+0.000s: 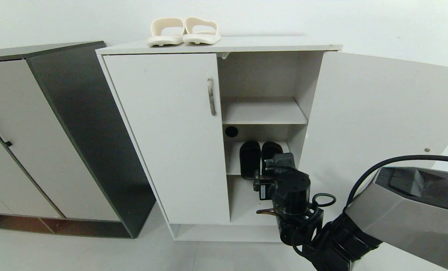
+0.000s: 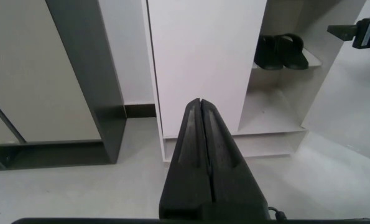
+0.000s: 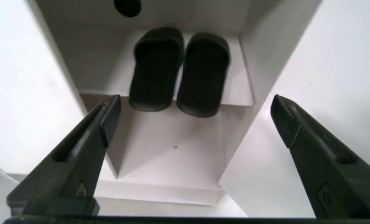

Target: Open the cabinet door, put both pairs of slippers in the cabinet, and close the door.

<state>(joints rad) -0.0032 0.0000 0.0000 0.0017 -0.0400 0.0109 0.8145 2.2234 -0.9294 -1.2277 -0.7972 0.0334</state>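
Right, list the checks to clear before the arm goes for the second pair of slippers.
1. Right door of the white wooden cabinet open: ok.
2. Black rubber slippers inside the cabinet: ok.
3. Cream open-toe slippers inside: not ok, they sit on the cabinet top.
4. Right pincer open and empty: ok.
5. Left pincer shut, holding nothing: ok.
6. Upper shelf bare for the second pair: ok.
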